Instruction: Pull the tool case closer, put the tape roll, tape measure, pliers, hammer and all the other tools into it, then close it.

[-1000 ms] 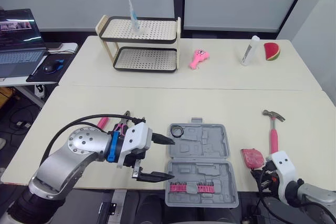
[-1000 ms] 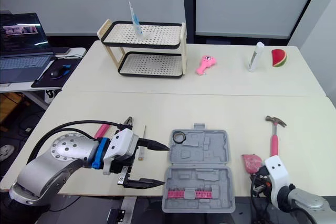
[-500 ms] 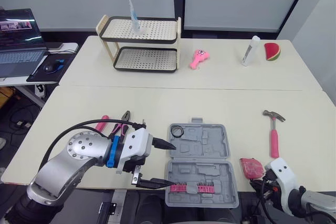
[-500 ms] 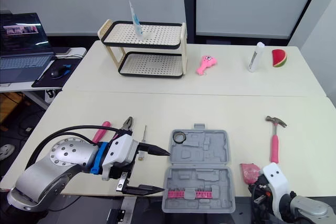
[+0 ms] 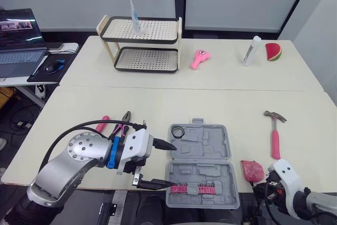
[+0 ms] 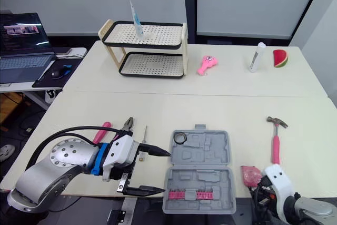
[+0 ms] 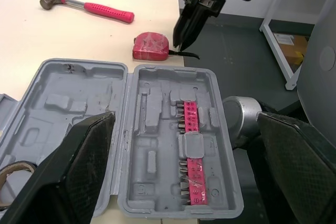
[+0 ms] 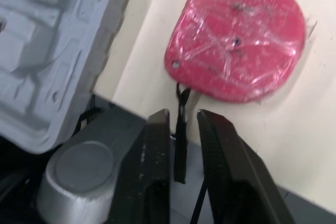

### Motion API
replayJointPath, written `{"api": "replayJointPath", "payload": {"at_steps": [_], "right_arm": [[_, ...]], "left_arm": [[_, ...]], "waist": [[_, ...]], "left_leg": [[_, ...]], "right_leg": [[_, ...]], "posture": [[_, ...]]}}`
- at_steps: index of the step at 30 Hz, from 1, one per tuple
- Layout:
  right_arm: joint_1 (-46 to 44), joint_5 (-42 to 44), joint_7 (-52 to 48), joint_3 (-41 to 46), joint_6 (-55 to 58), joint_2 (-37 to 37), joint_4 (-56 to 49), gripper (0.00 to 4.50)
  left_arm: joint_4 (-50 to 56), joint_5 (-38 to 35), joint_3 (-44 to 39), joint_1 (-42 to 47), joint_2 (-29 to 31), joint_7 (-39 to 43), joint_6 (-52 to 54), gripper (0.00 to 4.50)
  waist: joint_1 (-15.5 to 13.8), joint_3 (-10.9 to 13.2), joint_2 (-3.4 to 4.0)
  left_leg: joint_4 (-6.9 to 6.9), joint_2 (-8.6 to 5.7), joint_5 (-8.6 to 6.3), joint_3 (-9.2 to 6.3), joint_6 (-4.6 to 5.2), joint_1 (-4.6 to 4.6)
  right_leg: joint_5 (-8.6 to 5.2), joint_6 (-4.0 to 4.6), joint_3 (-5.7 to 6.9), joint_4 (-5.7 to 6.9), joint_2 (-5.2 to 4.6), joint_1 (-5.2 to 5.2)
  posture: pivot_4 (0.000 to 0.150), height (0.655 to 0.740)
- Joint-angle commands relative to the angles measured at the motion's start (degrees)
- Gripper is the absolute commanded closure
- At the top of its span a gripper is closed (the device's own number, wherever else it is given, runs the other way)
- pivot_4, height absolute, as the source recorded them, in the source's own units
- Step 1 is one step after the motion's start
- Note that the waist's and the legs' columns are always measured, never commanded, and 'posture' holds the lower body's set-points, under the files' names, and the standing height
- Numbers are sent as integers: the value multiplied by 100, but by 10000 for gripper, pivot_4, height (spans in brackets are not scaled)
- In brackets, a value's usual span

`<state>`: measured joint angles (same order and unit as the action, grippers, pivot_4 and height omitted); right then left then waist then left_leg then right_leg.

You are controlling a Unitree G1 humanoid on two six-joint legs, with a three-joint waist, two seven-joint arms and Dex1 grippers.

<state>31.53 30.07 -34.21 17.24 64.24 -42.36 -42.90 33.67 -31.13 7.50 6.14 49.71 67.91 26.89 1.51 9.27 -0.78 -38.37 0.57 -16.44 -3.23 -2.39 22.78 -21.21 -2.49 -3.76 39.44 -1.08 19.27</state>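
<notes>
OK, tool case (image 5: pixel 210 142) lies open at the near edge of the table (image 5: pixel 158 101). We see 2 items in it: pink bit strip (image 5: pixel 192 188) in the front half, tape roll (image 5: pixel 177 131) in the rear half's L back corner. Rest is outside: pliers (image 5: pixel 122 126) + screwdriver (image 6: pixel 143 142) L of the case, tape measure (image 5: pixel 253 169) just R of it, hammer (image 5: pixel 274 133) further R. L gripper (image 5: pixel 173 165) is spread wide at the case's L side, holding nothing. R gripper (image 8: pixel 182 121) is at the tape measure's strap; it's slightly open, holding nothing.
</notes>
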Motion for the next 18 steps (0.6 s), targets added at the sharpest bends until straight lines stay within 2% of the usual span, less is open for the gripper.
{"api": "replayJointPath", "payload": {"at_steps": [1,3,7,10,13,18], "right_arm": [[198,352,-614,557,-38,-449,-443,27087],[265,293,-961,721,-385,-780,-452,23539],[184,-468,-1760,661,-2027,-1487,132,16441],[-449,-1020,-2426,159,-3508,-1942,1082,10046],[-1143,-1566,-2995,-487,-4850,-2247,2018,195],[-1823,-2128,-3631,-1338,-6226,-2359,3036,195]], "left_arm": [[166,-41,-85,-20,35,-22,-48,0],[152,-57,-101,-15,32,-19,-44,0],[144,-104,-128,-20,18,3,-64,0],[156,-112,-74,29,-38,14,-90,0],[173,-124,-63,75,-45,14,-60,0],[270,-153,-69,54,-29,-6,-6,0]], "waist": [[0,0,0],[1,0,-1],[3,2,-4],[5,4,-8],[16,5,-7],[0,5,-6]], "left_leg": [[0,0,0,1,0,-1],[-1,0,0,1,0,-6],[-1,0,0,4,0,-12],[-1,0,0,3,0,-10],[-4,-1,0,10,0,-13],[-2,3,0,-2,0,-3]], "right_leg": [[0,0,-1,1,0,-1],[0,0,0,0,1,-6],[0,0,0,-3,2,-13],[0,0,2,-9,3,-14],[0,0,1,-10,1,-17],[0,0,10,-23,2,-17]], "posture": [[1500,7400],[1500,7400],[1500,7400],[1500,7400],[1500,7400],[1500,7400]]}}
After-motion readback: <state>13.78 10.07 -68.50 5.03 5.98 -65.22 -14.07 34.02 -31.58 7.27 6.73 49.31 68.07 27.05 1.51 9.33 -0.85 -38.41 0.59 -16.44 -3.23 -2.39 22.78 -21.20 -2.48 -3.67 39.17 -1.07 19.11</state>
